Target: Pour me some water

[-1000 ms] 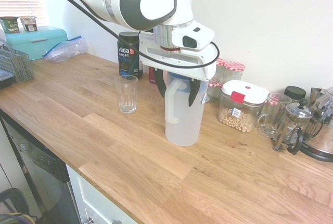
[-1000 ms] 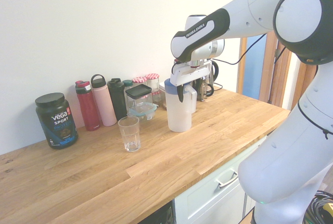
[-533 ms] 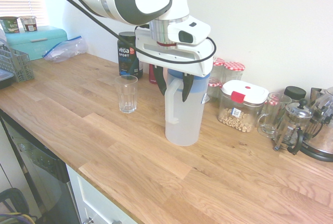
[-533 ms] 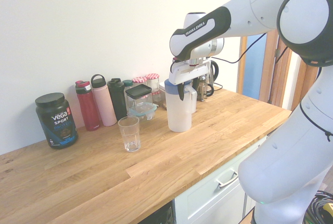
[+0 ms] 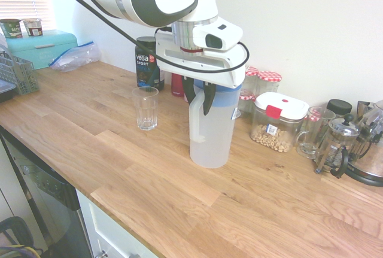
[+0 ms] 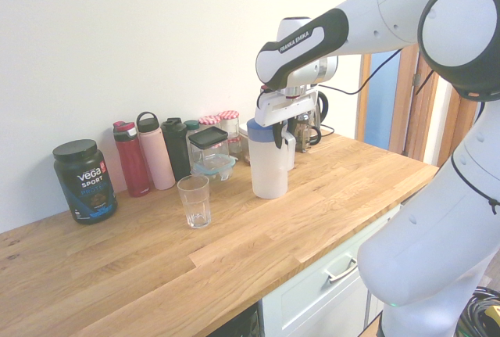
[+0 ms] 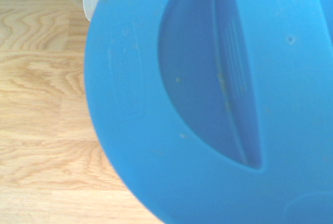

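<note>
The tall frosted jug with a blue lid and white handle stands upright on the wooden counter, also seen from the other side. The water inside is hard to make out through the frosted wall. My gripper hangs straight down over the jug, its dark fingers pressed on either side of the top of the handle; the second exterior view shows the gripper at the jug's rim. The blue lid fills the wrist view. An empty ribbed glass tumbler stands apart from the jug along the counter.
Behind the jug stand a black Vega tub, jars, a cereal container, a glass mug and a French press. Drink bottles line the wall. A dish rack sits at the far left.
The gripper's fingers, wide apart around the handle a second ago, have drawn together onto it. The jug and the tumbler have stayed in place.
</note>
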